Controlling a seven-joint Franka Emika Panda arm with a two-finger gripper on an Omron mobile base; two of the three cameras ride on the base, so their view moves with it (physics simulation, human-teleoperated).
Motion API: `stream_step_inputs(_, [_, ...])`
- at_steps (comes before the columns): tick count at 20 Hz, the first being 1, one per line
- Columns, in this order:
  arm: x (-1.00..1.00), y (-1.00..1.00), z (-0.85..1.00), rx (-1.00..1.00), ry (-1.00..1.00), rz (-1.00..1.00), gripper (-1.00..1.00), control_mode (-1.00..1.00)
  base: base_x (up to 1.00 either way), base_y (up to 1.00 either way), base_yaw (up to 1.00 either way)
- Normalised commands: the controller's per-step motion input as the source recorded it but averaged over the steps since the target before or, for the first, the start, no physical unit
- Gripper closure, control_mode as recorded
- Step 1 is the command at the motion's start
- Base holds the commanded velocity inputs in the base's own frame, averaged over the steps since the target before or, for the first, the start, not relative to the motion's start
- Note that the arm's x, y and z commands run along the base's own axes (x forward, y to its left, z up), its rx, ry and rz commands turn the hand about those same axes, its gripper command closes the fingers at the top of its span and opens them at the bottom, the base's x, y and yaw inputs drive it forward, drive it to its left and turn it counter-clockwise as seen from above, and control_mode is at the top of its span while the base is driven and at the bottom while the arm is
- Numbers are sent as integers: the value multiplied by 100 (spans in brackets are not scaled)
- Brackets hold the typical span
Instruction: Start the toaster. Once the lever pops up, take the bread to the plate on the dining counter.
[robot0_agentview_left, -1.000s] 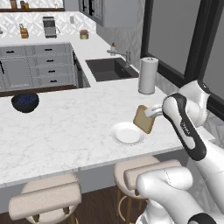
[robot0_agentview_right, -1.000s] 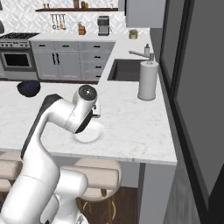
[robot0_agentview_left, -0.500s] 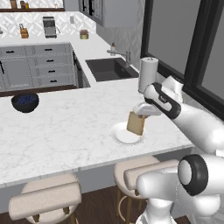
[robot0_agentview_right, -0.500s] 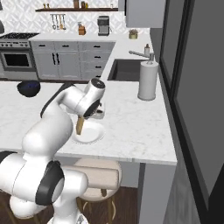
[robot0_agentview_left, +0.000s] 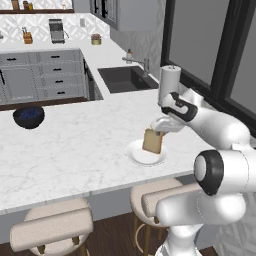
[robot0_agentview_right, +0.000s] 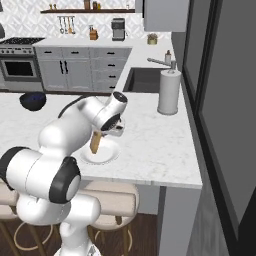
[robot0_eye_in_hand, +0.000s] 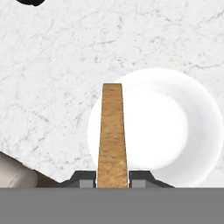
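My gripper is shut on the top edge of the bread, a tan-brown toast slice that hangs upright just above the plate. The small white plate lies on the dining counter near its front edge. From the right base view the bread hangs over the left part of the plate, below the gripper. In the hand view the bread shows edge-on between the fingertips, over the left side of the plate. The toaster is out of view.
A dark blue bowl sits far left on the dining counter. A white paper-towel roll stands behind the gripper, beside the sink. Beige stools stand under the counter's overhang. Grey cabinets line the back.
The arm has swung left and down, carrying the bread from beside the plate to directly above it. The bowl and the paper-towel roll stay where they were.
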Motion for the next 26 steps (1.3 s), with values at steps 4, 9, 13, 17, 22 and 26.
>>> stream_step_inputs(4, [0, 18, -33, 1, -9, 3, 100, -100, 0, 0, 0])
stream_step_inputs(9, [0, 10, -9, 3, -14, 3, 100, -100, 0, 0, 0])
stream_step_inputs(13, [0, 0, -26, 1, -13, 1, 100, -100, 0, 0, 0])
stream_step_inputs(17, [26, 1, -34, 2, -1, 0, 100, -100, 0, 0, 0])
stream_step_inputs(22, [23, 3, -27, 6, 0, 1, 100, -100, 0, 0, 0])
stream_step_inputs(26, [33, 1, -23, 8, 0, 2, 100, -100, 0, 0, 0])
